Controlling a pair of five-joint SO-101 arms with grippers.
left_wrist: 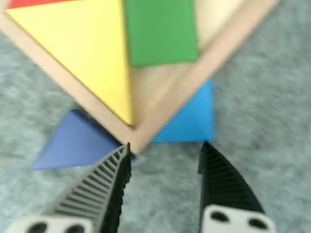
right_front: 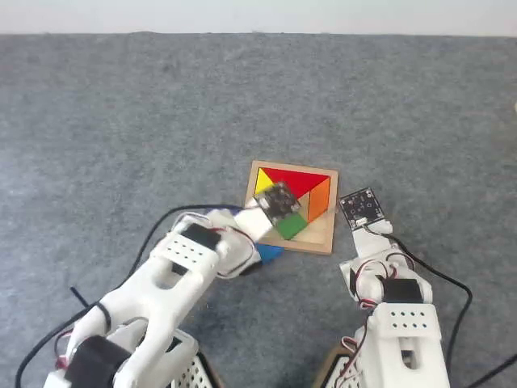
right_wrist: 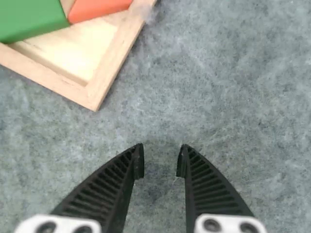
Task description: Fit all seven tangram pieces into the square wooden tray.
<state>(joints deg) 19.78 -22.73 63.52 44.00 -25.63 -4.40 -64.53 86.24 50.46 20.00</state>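
Grey felt is spread over the bench (right_front: 121, 121), where the left end effector (left_wrist: 165, 158) is held low, fingers apart, at the near corner of the wooden tray (left_wrist: 167, 109), probably to collect the pieces lying outside. A dark blue triangle (left_wrist: 73, 143) and a light blue triangle (left_wrist: 192, 121) are found flanking that corner, the latter's long edge laid along the tray wall. A yellow triangle (left_wrist: 82, 43), a red triangle (right_front: 295, 178), an orange piece (right_front: 320, 198) and a green piece (left_wrist: 160, 29) are seated inside. The right end effector (right_wrist: 159, 165) is held over bare felt beside the tray, fingers slightly parted.

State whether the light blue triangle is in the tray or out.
Out: the light blue triangle lies on the grey mat, outside the tray rim.
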